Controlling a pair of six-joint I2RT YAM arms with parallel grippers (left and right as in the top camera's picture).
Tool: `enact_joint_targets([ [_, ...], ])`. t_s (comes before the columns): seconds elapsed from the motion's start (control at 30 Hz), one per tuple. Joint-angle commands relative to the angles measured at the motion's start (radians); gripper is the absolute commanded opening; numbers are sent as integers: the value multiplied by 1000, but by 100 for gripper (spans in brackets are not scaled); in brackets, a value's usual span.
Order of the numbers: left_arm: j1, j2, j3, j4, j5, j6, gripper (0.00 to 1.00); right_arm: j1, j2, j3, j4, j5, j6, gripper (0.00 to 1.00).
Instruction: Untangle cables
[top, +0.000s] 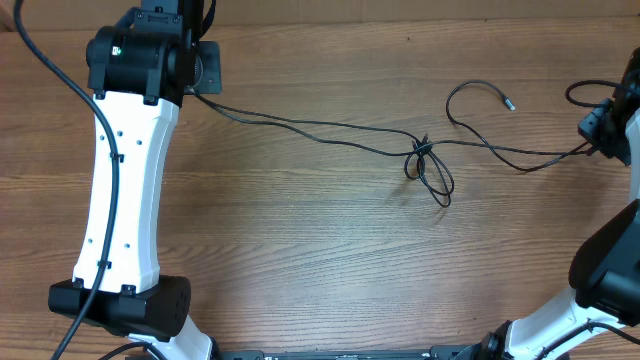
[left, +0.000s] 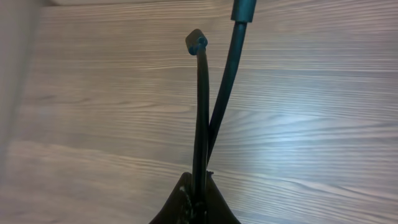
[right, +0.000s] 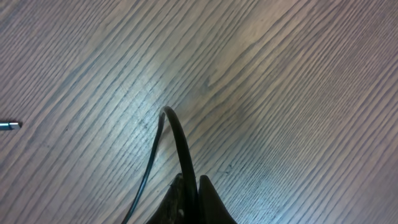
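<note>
The cables are thin black cords stretched across the wooden table, meeting in a small knot with a loop hanging below it. One free end curls up to a silvery plug. My left gripper at the top left is shut on one cable end, whose tip sticks out past the jaws. My right gripper at the right edge is shut on a cable partway along. A silvery plug tip shows at the left of the right wrist view.
The left arm's white link lies along the left side of the table. The right arm's base fills the lower right corner. A thicker black arm cable crosses the top left. Bare wood lies between the arms.
</note>
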Motion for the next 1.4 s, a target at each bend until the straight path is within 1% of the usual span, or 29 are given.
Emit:
enact_joint_targets([
  [0.0, 7, 9, -4, -14, -203, 15, 4, -22, -20, 10, 10, 68, -7, 4],
  [0.07, 17, 9, -4, -22, -217, 15, 4, -35, -19, 8, 16, 69, -7, 4],
  [0.13, 31, 9, -4, -24, -200, 11, 4, -49, -19, 1, 26, 60, -7, 4],
  [0.27, 49, 9, -4, -19, -111, 11, 4, -66, -19, -39, 58, -3, -8, 4],
  [0.37, 51, 9, -4, -10, -67, 11, 4, -66, -19, -129, 134, -6, -8, 4],
  [0.53, 51, 9, -4, -1, -61, 11, 4, -65, -19, -274, 254, -52, -7, 4],
  [0.73, 52, 9, -4, -1, -61, 11, 4, -65, -19, -292, 267, -59, -7, 4],
  [0.77, 52, 9, -4, -1, -60, 11, 4, -65, -19, -292, 265, -59, -7, 8],
  [0.8, 52, 9, -4, -1, -60, 11, 4, -64, -19, -292, 264, -60, -7, 17],
  [0.83, 52, 9, -4, -1, -60, 11, 4, -65, -19, -292, 265, -67, -7, 32],
  [0.87, 52, 9, -4, -1, -60, 11, 4, -65, -19, -292, 265, -72, -7, 60],
  [0.93, 52, 9, -4, 0, -60, 11, 4, -65, -19, -292, 264, -73, -7, 99],
  [1.0, 52, 9, -4, 1, -57, 11, 4, -64, -19, -289, 257, -78, -3, 100],
  [1.2, 52, 9, -4, 11, -13, 11, 4, -31, -49, -224, 184, -125, 27, 100],
  [1.27, 52, 9, -4, 15, -11, 11, 4, -6, -84, -203, 165, -177, 27, 100],
  [1.37, 52, 9, -4, 18, -11, 11, 4, 50, -150, -195, 158, -360, -21, 100],
])
